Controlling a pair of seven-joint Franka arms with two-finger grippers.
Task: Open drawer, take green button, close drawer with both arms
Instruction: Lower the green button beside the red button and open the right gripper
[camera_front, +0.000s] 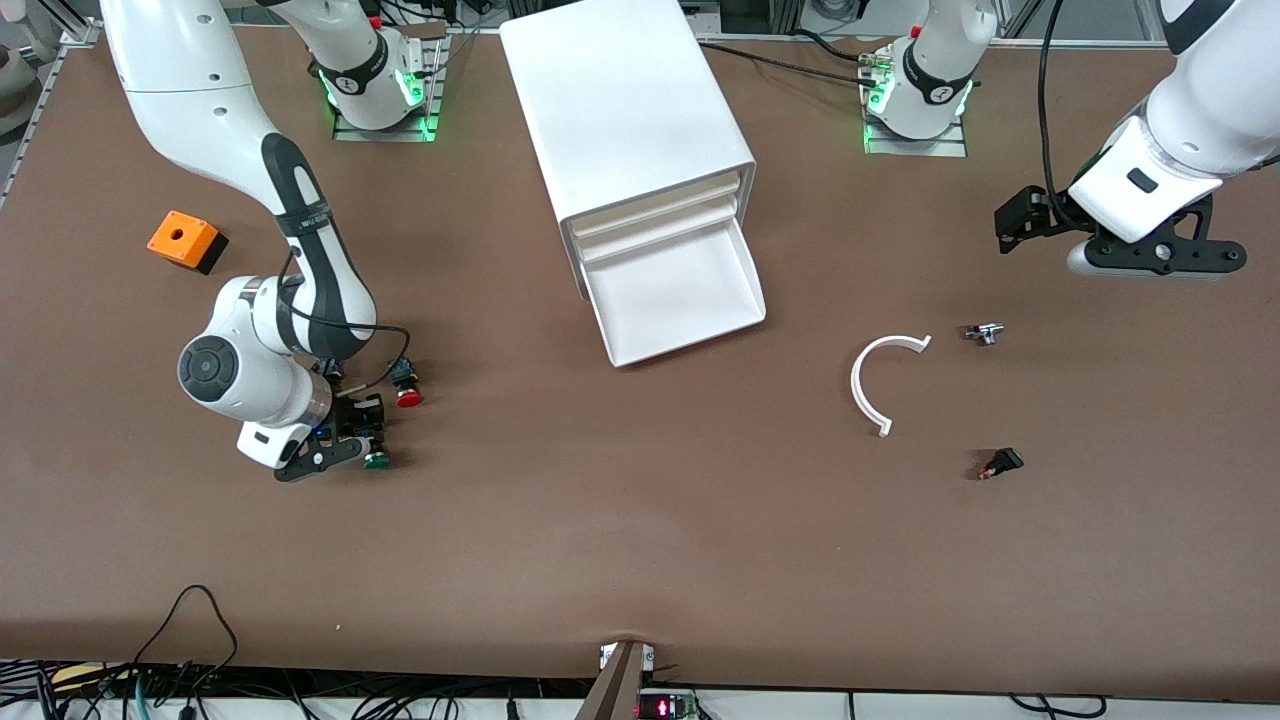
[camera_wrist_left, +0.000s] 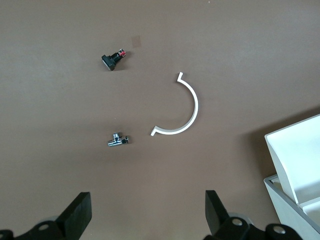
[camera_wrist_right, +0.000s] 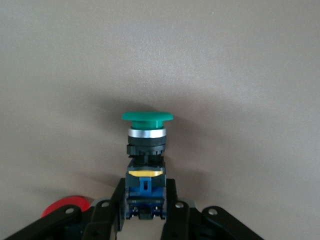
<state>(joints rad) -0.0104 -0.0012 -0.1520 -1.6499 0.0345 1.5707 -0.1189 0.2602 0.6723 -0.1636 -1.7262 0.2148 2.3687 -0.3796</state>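
Pinching the green button (camera_wrist_right: 146, 150) by its blue-and-black body w/ my right gripper (camera_wrist_right: 145, 210), jaws nearly shut on it, cap pointing away from my wrist. It sits low at the table (camera_front: 640, 540) toward the right arm's end, just beside the red-capped button (camera_front: 408, 397). Can't tell if it's touching the surface. Gripping the body, not the cap, prob gives flat sides for the pads. The drawer (camera_front: 680, 300) is pulled out of the cabinet (camera_front: 625, 110) and looks bare, so closing it is what's left. My left gripper (camera_wrist_left: 147, 212) waits wide open and holds nothing, over the table near the white curved piece (camera_wrist_left: 187, 107), not yet placed to push the drawer shut.
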